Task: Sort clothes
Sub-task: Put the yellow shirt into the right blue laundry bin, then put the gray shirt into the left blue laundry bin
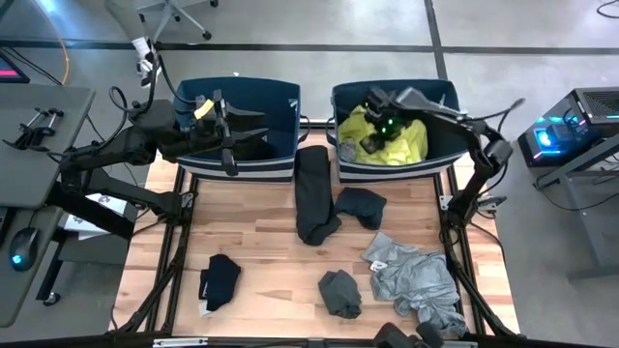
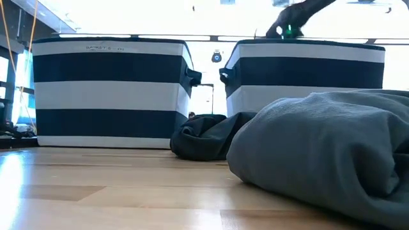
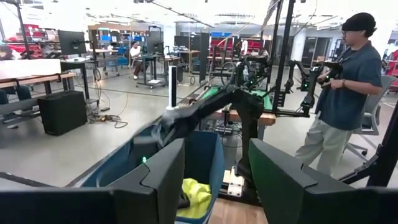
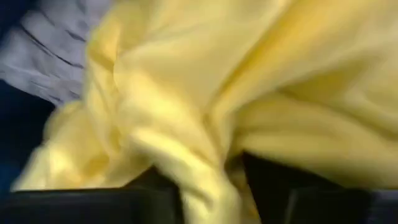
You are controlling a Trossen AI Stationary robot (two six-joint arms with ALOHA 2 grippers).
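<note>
Bright overhead glare in low view; right wrist view blurred.

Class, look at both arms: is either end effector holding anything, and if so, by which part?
The left end effector is open, empty. The right end effector sits over the neon yellow garment in the right bin; a hold cannot be told.

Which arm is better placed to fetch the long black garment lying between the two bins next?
Left, probably. The left gripper hangs open and empty over the left bin, near the long black fabric garment. The right gripper is down in the neon yellow garment.
</note>
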